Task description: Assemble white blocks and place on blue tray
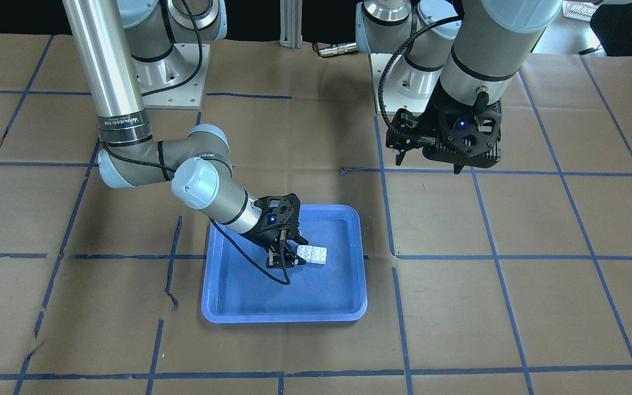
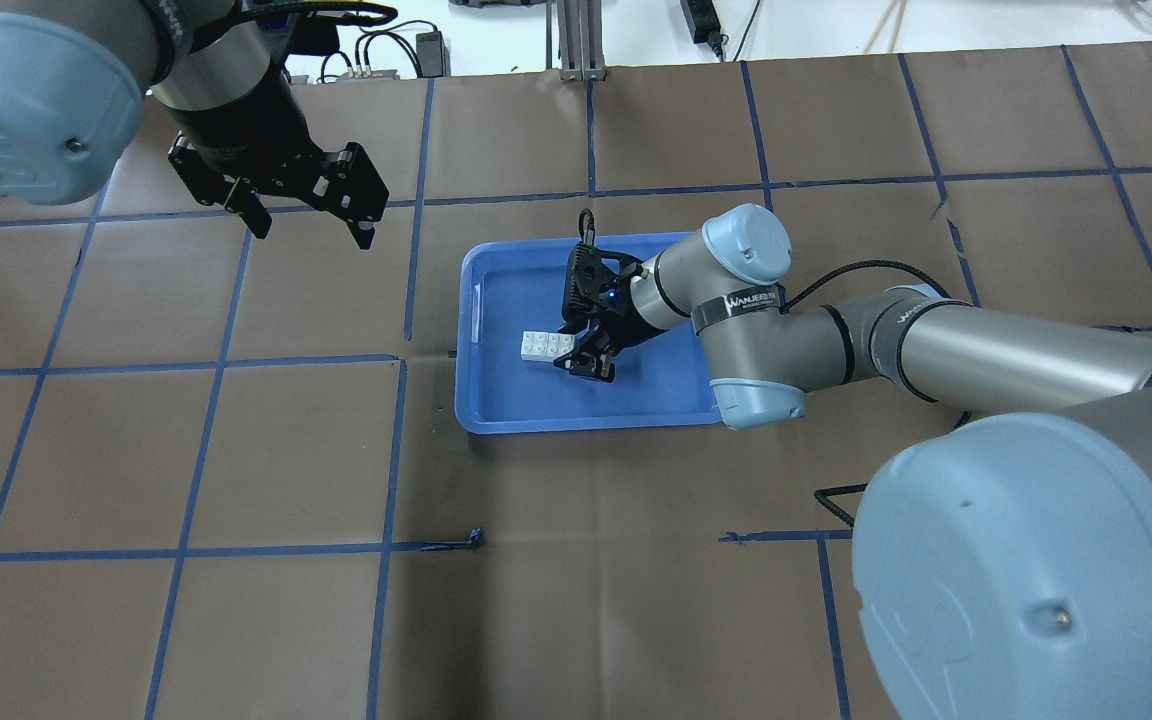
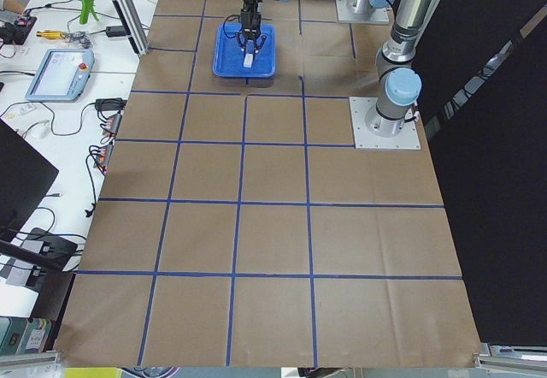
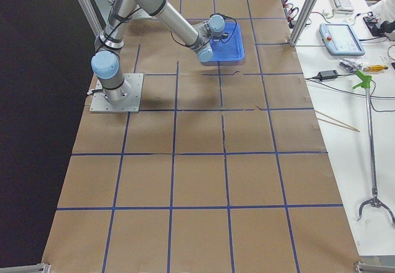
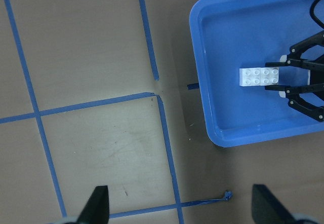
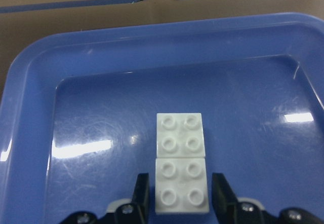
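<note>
Since the two joined white studded plastic blocks [image 6: 181, 158] lie flat inside the large shallow blue plastic tray [image 6: 30, 107] at mid-counter, the job looks nearly done. The right gripper [image 6: 181, 181] straddles their near end with slivers of gap, apparently unclamped. The left gripper [image 2: 314, 234] hangs spread wide toward the counter's far-left corner, out of the way.

Brown paper [image 2: 636, 620] gridded with blue tape [image 2: 236, 550] covers the table [image 1: 568, 307], flanked on one side by a cluttered white workbench [image 4: 333, 100].
</note>
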Controlling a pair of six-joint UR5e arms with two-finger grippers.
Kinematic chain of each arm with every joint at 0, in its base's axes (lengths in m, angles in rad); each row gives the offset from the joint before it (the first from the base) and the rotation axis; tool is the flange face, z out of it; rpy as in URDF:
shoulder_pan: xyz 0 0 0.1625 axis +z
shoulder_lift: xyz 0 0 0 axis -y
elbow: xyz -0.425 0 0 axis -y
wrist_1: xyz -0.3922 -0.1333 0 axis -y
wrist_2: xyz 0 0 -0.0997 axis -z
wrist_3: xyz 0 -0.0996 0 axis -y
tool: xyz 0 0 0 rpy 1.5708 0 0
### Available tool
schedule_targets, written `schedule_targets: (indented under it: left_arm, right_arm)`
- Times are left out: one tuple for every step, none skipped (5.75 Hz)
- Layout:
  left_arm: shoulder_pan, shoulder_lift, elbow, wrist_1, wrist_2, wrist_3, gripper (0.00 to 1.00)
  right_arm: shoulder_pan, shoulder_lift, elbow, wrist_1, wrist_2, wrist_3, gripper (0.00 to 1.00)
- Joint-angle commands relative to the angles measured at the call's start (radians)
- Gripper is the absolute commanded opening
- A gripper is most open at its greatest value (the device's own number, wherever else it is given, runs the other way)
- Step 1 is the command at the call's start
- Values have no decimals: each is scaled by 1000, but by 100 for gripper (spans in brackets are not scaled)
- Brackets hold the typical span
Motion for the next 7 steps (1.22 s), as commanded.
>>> schedule_targets:
  left_arm:
    - [0, 0, 0, 0, 0, 0, 99]
    - [0, 0, 2, 0, 0, 0, 99]
    - [-1, 0, 18, 0, 0, 0, 99]
    - [0, 5, 37, 0, -5, 0, 99]
    - [-3, 32, 41, -14, -2, 0, 99]
    - [-7, 55, 40, -35, -3, 0, 99]
    - [-11, 64, 41, -44, 0, -2, 99]
  right_arm:
    - [1, 1, 0, 0, 2, 3, 67]
    - [1, 1, -2, 0, 2, 3, 87]
    - [-1, -8, -6, 3, -13, 8, 100]
    - [-5, -22, -29, 17, -62, 8, 100]
    - [-15, -57, -67, 137, -149, 27, 100]
    - [-18, -133, -124, 342, -233, 73, 100]
    - [-33, -196, -194, 546, -371, 198, 100]
